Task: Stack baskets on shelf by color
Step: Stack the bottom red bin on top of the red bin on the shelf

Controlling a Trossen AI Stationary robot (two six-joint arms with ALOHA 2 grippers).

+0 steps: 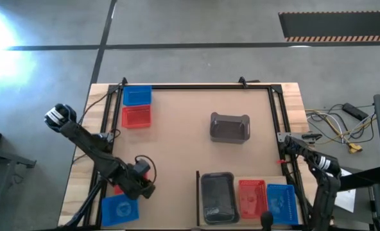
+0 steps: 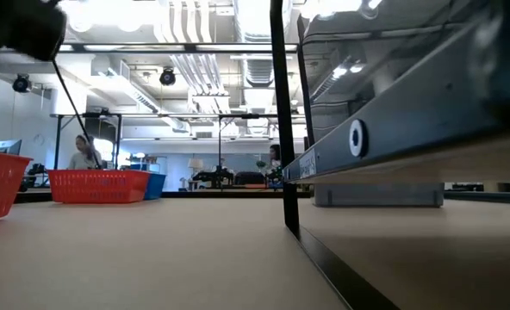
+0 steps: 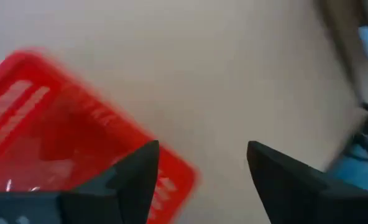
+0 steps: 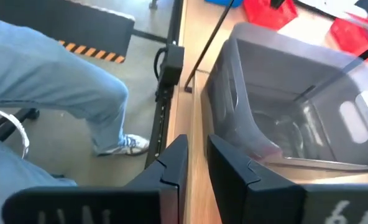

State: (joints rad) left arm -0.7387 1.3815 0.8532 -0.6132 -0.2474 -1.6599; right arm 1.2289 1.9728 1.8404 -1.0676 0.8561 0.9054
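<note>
No readable writing; left gripper (image 3: 199,168) fingers spread above red basket (image 3: 53,140).

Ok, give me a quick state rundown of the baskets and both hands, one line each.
left hand: open, empty, over a red basket near the table's front left.
right hand: fingers nearly together, holding nothing, at the table's front edge.
loose grey basket: upright, alone mid-table.
blue basket and red basket: side by side at the back left, unstacked.
front blue basket: upright, front left.
shelf: holds grey, red and blue baskets in a row.
</note>
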